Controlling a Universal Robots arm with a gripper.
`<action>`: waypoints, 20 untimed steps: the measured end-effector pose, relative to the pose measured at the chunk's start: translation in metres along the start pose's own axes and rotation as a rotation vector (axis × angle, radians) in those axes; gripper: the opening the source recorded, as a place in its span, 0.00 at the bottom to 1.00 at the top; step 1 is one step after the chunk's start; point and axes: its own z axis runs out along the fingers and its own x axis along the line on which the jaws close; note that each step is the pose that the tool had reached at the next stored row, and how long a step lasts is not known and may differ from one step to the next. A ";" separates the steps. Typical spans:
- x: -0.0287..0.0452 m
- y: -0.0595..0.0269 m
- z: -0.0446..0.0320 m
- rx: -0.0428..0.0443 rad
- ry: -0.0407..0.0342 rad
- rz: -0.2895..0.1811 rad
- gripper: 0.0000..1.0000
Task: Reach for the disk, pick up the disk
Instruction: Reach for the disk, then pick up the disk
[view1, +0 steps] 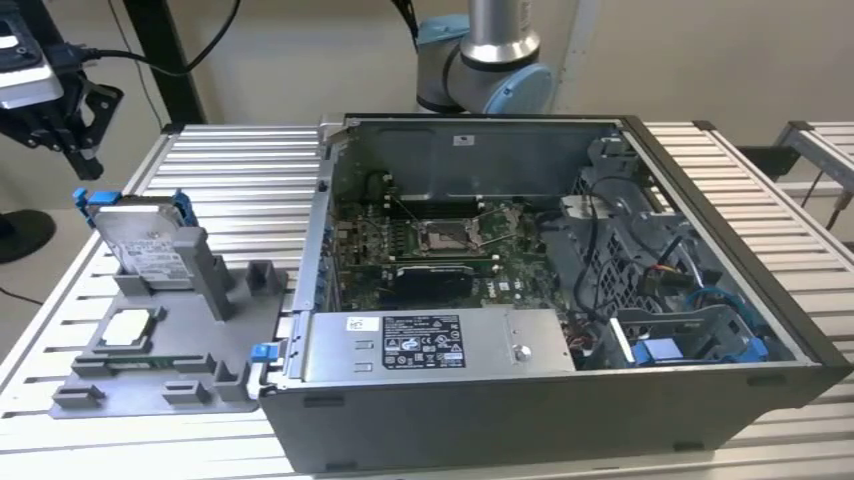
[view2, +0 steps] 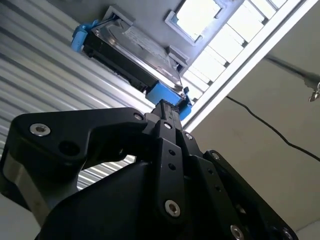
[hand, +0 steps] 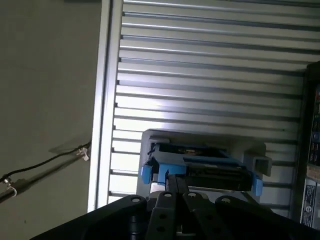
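1. The exterior view gives me the whole layout. An open computer case (view1: 534, 420) fills the middle of the slatted bench (view1: 227, 160). At its 9 o'clock lies a grey fixture (view1: 174, 385), with the disk (view1: 138, 240) propped upright in a slot at the fixture's far end. A small white-topped chip (view1: 127, 325) lies flat at the disk's 6 o'clock.
2. Both wrist views look down past the pincer and show what the exterior view cannot. In the second wrist view I see the disk's (view2: 135, 47) labelled face, the fixture (view2: 140, 10) and the bench slats (view2: 40, 70). In the first wrist view I see the disk's (hand: 210, 167) thin dark edge standing in the fixture (hand: 150, 137) on the bench (hand: 200, 65). A black cable (view2: 270, 127) trails over the floor beyond the bench edge, and it also appears in the first wrist view (hand: 45, 162).
3. The arm's (view1: 487, 50) base joints stand at the case's 12 o'clock. The pincer (view1: 83, 160) hangs at the disk's 11 o'clock, raised above it, with its tips pointing down.
4. In both wrist views the pincer's (view2: 166, 107) (hand: 172, 176) fingertips look clenched together with nothing between them. The tips line up with the disk's blue end, but the exterior view shows clear air between pincer and disk, so there is no contact.
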 end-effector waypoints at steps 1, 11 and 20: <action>0.0001 0.0000 0.0000 0.0003 0.0006 -0.013 0.00; 0.0007 0.0001 0.0000 0.0033 0.0064 -0.163 0.00; 0.0009 0.0001 0.0000 0.0058 0.0127 -0.326 0.00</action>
